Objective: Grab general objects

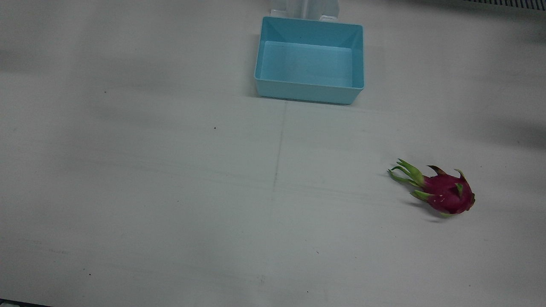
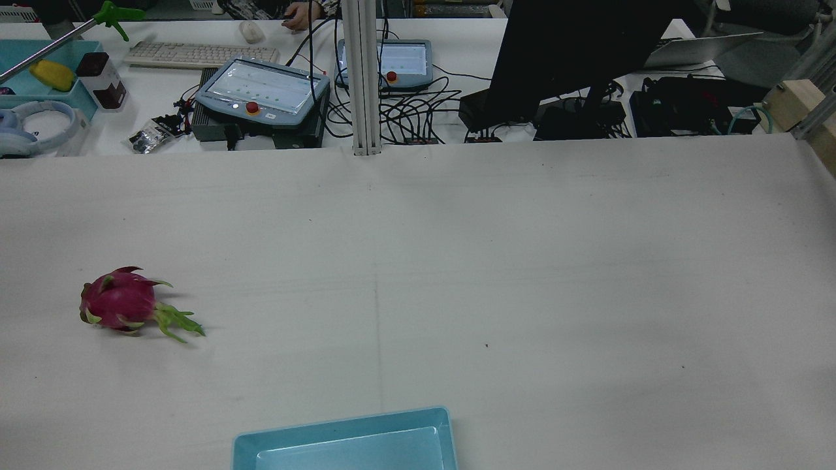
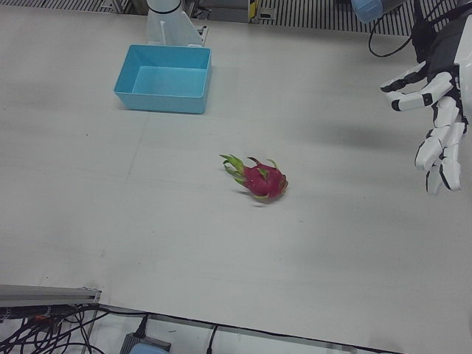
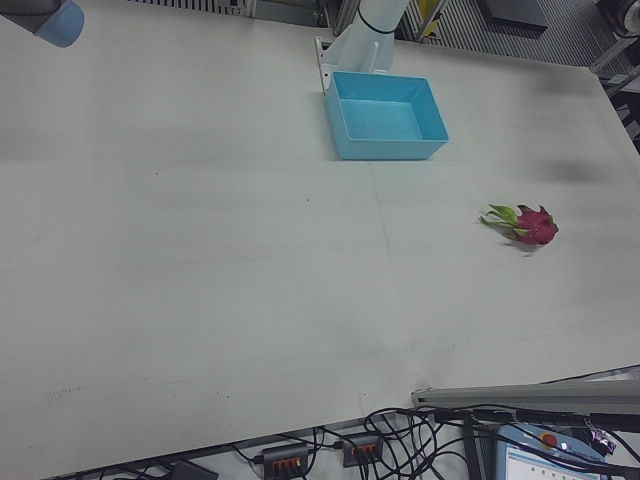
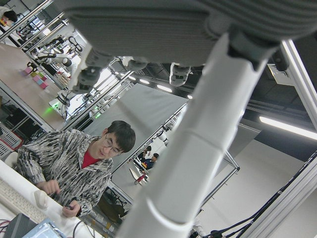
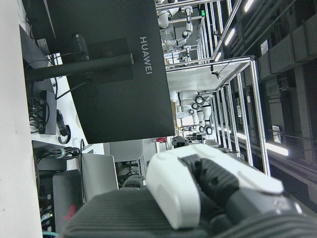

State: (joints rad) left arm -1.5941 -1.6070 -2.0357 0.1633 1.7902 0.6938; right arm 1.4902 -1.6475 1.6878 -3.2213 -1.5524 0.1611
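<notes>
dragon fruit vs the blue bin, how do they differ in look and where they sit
The dragon fruit is magenta with green leafy tips and an irregular rounded shape; the blue bin is pale blue, rectangular and straight-walled.

The dragon fruit lies on its side out on the robot's left half of the table; the blue bin stands upright, open and empty, near the pedestals at the middle.

The dragon fruit looks clearly smaller than the blue bin.

Both rest on the white table, untouched.

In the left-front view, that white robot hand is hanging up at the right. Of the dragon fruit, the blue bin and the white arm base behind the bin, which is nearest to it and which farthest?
From the left hand, in the left-front view:
1. Dragon fruit, mid-table.
2. Blue bin, upper left.
3. White arm base, just behind the bin, about as far; too close to call.
</notes>
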